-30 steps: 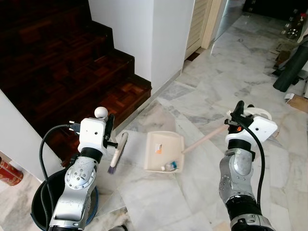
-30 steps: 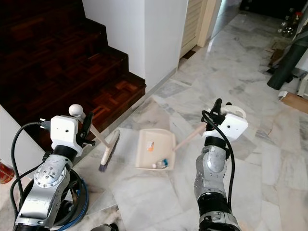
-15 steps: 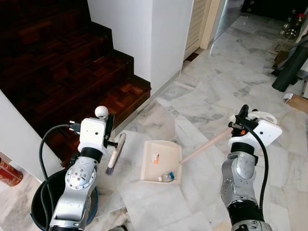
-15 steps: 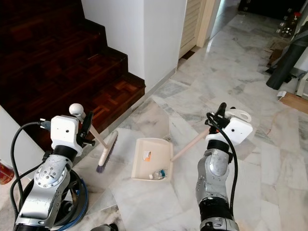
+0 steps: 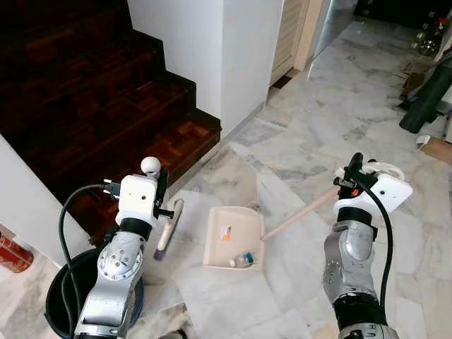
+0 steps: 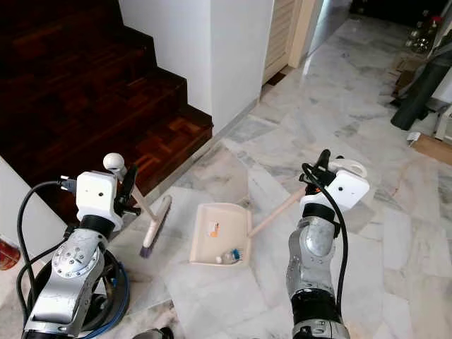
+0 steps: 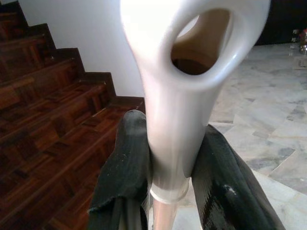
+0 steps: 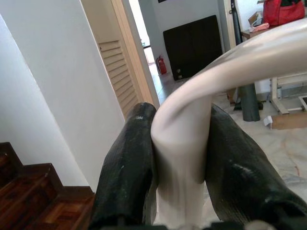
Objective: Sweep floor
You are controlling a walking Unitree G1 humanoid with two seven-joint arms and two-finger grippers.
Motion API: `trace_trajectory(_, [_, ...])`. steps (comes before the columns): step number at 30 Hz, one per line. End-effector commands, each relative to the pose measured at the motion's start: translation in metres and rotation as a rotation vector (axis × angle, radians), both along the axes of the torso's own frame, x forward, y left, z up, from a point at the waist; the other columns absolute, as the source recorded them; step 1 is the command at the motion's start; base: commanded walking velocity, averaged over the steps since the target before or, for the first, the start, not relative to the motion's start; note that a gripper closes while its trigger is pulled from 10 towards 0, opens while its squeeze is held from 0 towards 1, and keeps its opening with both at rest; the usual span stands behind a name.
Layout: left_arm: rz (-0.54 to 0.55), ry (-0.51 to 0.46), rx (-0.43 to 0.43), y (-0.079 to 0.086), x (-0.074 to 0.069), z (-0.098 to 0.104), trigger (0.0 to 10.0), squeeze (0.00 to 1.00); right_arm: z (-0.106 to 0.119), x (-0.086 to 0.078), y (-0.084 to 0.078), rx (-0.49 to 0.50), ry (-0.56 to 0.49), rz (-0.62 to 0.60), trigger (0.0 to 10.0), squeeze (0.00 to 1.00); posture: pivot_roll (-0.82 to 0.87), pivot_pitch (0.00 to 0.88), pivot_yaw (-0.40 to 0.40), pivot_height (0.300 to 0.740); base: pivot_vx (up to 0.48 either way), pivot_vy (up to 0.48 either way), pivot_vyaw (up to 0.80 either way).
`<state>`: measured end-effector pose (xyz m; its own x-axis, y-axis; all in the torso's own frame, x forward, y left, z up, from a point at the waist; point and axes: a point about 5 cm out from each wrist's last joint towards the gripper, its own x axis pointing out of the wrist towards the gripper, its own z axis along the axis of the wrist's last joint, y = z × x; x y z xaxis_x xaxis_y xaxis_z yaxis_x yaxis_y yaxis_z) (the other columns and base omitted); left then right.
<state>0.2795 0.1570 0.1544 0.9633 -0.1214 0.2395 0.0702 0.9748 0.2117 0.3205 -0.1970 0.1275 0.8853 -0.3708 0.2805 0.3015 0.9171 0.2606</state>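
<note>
Nearest, low on the left beside the left arm: a dark bucket (image 5: 60, 300) with a blue rim, and a red can (image 5: 14, 254) at the wall. Left gripper (image 7: 168, 179) pinching the white top of the broom handle (image 7: 184, 96) between both black fingers (image 7: 127, 167); broom head (image 6: 155, 226) down on the marble floor (image 5: 296, 141), just left of the dustpan. Right gripper (image 8: 180, 184) clamped on the pale looped end of the dustpan handle (image 6: 275, 210), which slants down and left to the cream dustpan (image 5: 233, 236). Dustpan flat on the floor between the two arms, holding a small orange scrap (image 5: 225, 234) and a clear bottle-like piece of litter (image 5: 244, 261) near its front lip. Farther off: dark wooden stairs (image 5: 92, 106) on the left, a white wall (image 5: 212, 49), then a louvred door (image 5: 288, 32) and dark items at the far right.
</note>
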Motion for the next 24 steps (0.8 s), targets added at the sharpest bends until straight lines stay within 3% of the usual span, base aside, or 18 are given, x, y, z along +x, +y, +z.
trace_trajectory(1, [-0.007, -0.078, 0.006, -0.001, -0.0036, 0.0123, 10.0, 0.0, 0.0166, 0.0009, 0.0004, 0.0, -0.076, -0.004, 10.0, 0.0, 0.14, 0.12, -0.018, 0.74, 0.0, 0.0, 0.0])
trace_trajectory(24, [-0.026, -0.073, -0.011, -0.0042, -0.0054, 0.0113, 10.0, 0.0, 0.0135, 0.0014, 0.0005, -0.006, -0.044, -0.003, 10.0, 0.0, 0.13, 0.124, -0.022, 0.74, -0.021, 0.0, 0.0])
